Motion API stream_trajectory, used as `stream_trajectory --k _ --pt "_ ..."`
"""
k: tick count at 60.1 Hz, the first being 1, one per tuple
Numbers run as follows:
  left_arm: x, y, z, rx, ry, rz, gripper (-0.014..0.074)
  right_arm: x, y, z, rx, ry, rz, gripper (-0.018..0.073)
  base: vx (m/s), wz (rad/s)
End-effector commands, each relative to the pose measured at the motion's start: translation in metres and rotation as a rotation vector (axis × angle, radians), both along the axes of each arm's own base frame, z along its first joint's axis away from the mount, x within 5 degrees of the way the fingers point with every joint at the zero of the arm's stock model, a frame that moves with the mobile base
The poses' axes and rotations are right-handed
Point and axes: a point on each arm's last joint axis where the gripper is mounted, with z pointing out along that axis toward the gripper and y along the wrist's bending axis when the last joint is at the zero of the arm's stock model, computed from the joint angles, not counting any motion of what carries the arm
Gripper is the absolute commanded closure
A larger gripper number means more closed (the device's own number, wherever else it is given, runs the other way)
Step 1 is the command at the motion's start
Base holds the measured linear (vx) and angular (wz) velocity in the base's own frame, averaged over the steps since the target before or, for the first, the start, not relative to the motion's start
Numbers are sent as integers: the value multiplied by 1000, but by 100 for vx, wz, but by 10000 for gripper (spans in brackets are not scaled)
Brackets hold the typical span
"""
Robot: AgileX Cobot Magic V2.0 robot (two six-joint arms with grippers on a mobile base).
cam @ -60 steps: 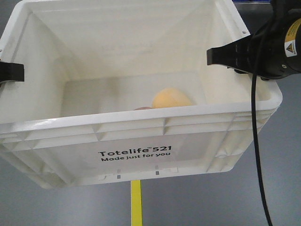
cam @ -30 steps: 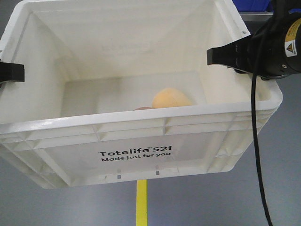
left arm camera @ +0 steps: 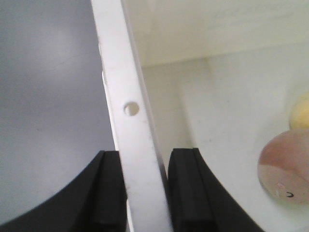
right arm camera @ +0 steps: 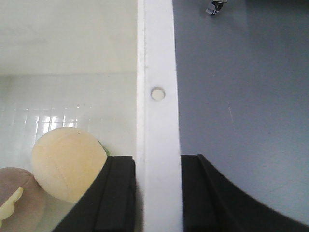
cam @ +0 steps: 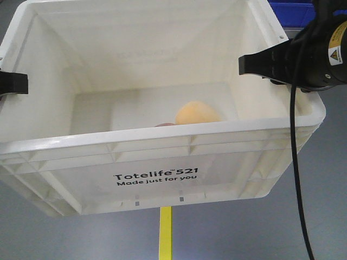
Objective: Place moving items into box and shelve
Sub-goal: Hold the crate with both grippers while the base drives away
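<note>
Fruits (cam: 198, 114) lying in box (cam: 157, 157), left gripper (left arm camera: 145, 191) and right gripper (right arm camera: 158, 193) jaws clamping its walls; shelving probably calling for level carry.

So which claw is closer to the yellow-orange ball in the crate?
Right. The right gripper, clamped on the crate wall, has the yellow-orange ball beside its inner finger; the left gripper grips the opposite wall.
</note>
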Motion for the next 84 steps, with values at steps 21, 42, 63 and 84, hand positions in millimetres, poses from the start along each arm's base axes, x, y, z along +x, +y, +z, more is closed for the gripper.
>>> stream_trajectory --k 21,42,63,84 --pt "-2 -1 29 -51 -200 -29 492 1 -7 32 2 -217 33 489 43 0" --pt "-2 -1 29 -51 -200 -29 492 1 -7 32 2 -217 33 489 46 6" --pt "-2 -1 29 -51 -200 -29 492 1 -7 32 1 -218 33 489 48 11" --pt "-2 -1 29 -51 -200 -29 492 1 -7 32 1 -217 33 489 51 0"
